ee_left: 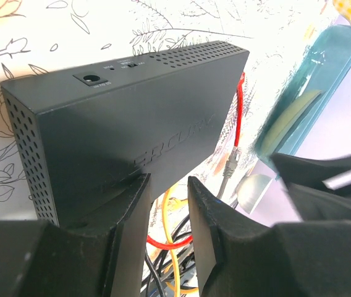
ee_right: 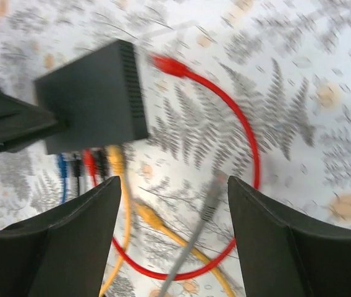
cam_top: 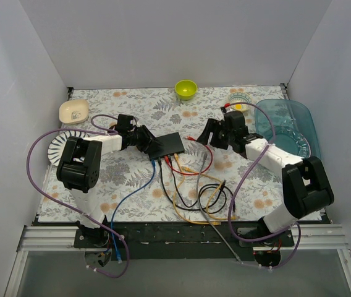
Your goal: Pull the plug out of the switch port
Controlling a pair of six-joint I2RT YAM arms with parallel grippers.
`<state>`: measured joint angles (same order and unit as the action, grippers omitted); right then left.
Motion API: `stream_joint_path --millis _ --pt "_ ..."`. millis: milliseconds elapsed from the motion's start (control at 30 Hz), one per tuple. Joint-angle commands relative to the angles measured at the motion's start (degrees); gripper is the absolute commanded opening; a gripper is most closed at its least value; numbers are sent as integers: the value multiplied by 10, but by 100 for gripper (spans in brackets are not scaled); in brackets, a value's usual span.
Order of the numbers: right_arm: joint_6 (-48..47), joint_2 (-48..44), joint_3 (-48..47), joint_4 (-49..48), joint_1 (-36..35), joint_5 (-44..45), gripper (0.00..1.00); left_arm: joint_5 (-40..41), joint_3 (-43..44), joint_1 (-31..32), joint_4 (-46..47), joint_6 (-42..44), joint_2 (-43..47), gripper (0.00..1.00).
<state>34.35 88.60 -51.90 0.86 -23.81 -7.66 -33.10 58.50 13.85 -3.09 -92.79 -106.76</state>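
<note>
The black switch (cam_top: 170, 145) lies flat mid-table. Blue, black, red and yellow plugs (cam_top: 164, 162) sit in its near ports; they also show in the right wrist view (ee_right: 89, 164). My left gripper (cam_top: 144, 140) is at the switch's left end. In the left wrist view its jaws (ee_left: 166, 195) stand a narrow gap apart with only cables behind the gap, one finger (ee_left: 126, 213) against the switch (ee_left: 132, 111). My right gripper (cam_top: 215, 133) is wide open (ee_right: 174, 210) above a loose grey plug (ee_right: 211, 195) and a loose yellow plug (ee_right: 148, 216), right of the switch (ee_right: 92, 96).
A loose red plug (ee_right: 166, 64) lies by the switch's far right corner. Coiled cables (cam_top: 203, 198) lie in front. A green bowl (cam_top: 186, 89) is at the back, a beige dish (cam_top: 74, 111) and white plate (cam_top: 57, 148) at the left, a blue tray (cam_top: 287, 124) at the right.
</note>
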Motion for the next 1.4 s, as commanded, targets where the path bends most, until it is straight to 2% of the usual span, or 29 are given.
stream_joint_path --millis 0,133,233,333,600,800,1033,1233,1367 --pt "-21 -2 -49 -41 -25 -46 74 5 -6 -4 -13 11 10 30" --pt "19 72 -60 -96 -62 -157 57 6 -6 -4 -10 7 6 30" --pt "60 126 -56 -136 -87 -188 53 8 -1 -4 -15 6 2 30" --pt "86 162 -51 -167 -101 -200 52 9 4 -4 -18 4 -2 30" --pt "119 210 -66 -176 -102 -183 57 5 -3 -4 -18 3 5 30" --pt "172 233 -46 -238 -85 -181 56 3 -9 -4 -18 4 10 30" --pt "203 260 -42 -280 -67 -190 52 1 -11 -4 -19 7 13 30" --pt "184 272 -45 -278 -64 -198 45 -2 -12 -3 -20 11 13 30" --pt "168 274 -38 -277 -64 -212 44 -6 -9 -4 -21 13 10 30"
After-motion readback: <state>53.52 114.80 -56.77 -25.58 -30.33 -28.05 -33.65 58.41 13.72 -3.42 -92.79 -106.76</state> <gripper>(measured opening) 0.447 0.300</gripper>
